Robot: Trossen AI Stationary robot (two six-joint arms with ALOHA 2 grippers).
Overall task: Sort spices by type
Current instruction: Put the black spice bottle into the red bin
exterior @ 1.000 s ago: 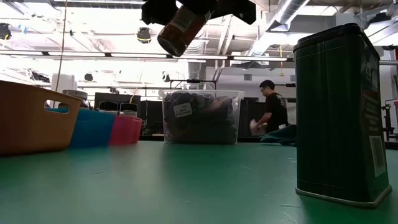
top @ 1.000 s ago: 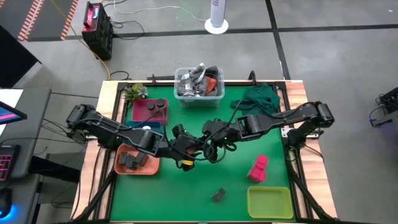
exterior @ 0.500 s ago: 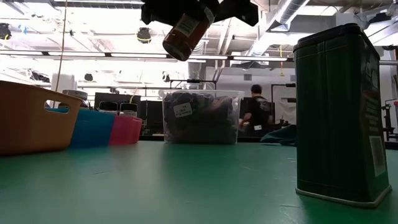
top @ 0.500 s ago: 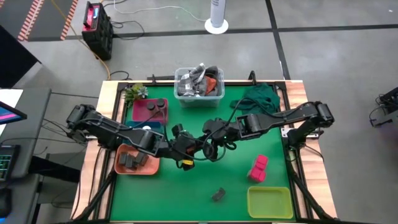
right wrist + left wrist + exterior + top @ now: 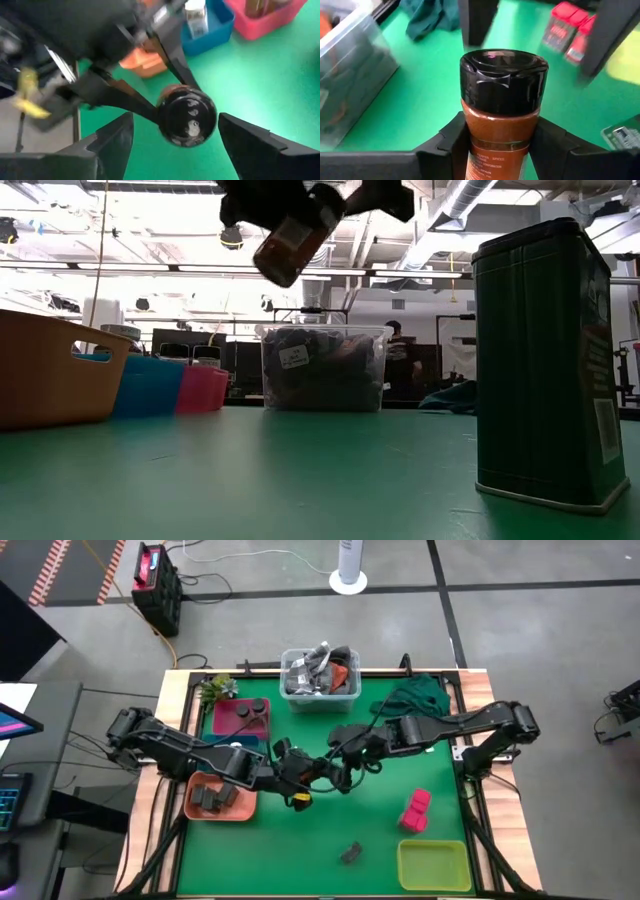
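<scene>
- My left pincer [image 5: 502,150] pinches a dark round jar [image 5: 503,105] with a black cap and red-brown spice; the two fingers [image 5: 452,142] press on its sides just below the cap.
- In the low view this jar [image 5: 292,242] hangs tilted, high above the green desk [image 5: 330,825], with free air all around under it.
- My right pincer [image 5: 175,132] is spread, its fingers standing apart on both sides of the jar's cap [image 5: 187,116] and not touching it.
- In the high view both pincers meet over the middle of the desk, the left pincer [image 5: 298,772] just beside the right one [image 5: 338,762].
- The pink blocks [image 5: 415,810] lie toward the right edge, and a grey tin [image 5: 351,854] is near the front edge beside the yellow tray [image 5: 433,866].
- The orange tray [image 5: 218,802], blue tray [image 5: 212,25] and pink tray [image 5: 240,718] line the left edge; the clear bin [image 5: 320,676] sits at the back edge.
- The middle and front of the desk have wide open green room.
</scene>
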